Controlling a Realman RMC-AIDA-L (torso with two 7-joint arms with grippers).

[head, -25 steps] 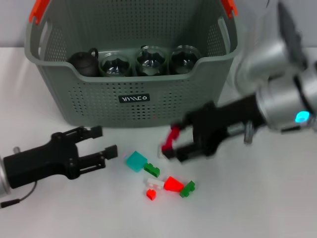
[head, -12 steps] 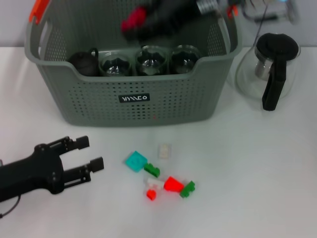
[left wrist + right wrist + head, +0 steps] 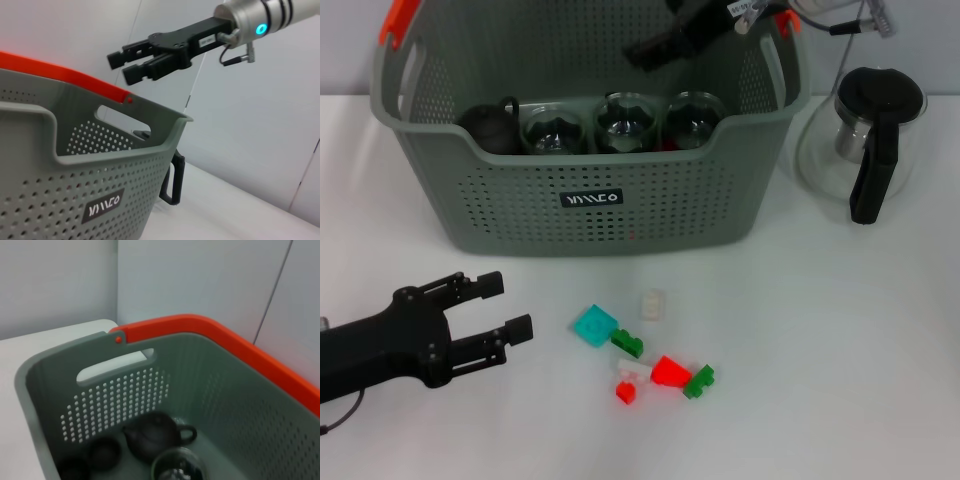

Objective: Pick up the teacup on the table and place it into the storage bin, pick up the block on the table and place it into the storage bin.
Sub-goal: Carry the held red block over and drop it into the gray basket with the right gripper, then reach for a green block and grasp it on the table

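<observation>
The grey-green storage bin (image 3: 650,210) stands at the back of the table; it also shows in the left wrist view (image 3: 60,195) and the right wrist view (image 3: 210,385). It holds three glass teacups (image 3: 623,122) and a black teapot (image 3: 488,128). My right gripper (image 3: 636,52) hangs over the bin's back right part, open and empty, as the left wrist view (image 3: 122,62) shows. Loose blocks lie in front of the bin: teal (image 3: 593,324), white (image 3: 653,304), red (image 3: 668,371), green (image 3: 627,344). My left gripper (image 3: 495,308) is open and empty, low at the front left.
A glass pot with a black lid and handle (image 3: 872,130) stands right of the bin. Inside the bin the right wrist view shows the teapot (image 3: 155,432) and small dark cups (image 3: 105,452). More small blocks (image 3: 698,381) lie by the red one.
My right gripper carried a red block up over the bin, shifted right, and now holds nothing. My left gripper has barely moved.
</observation>
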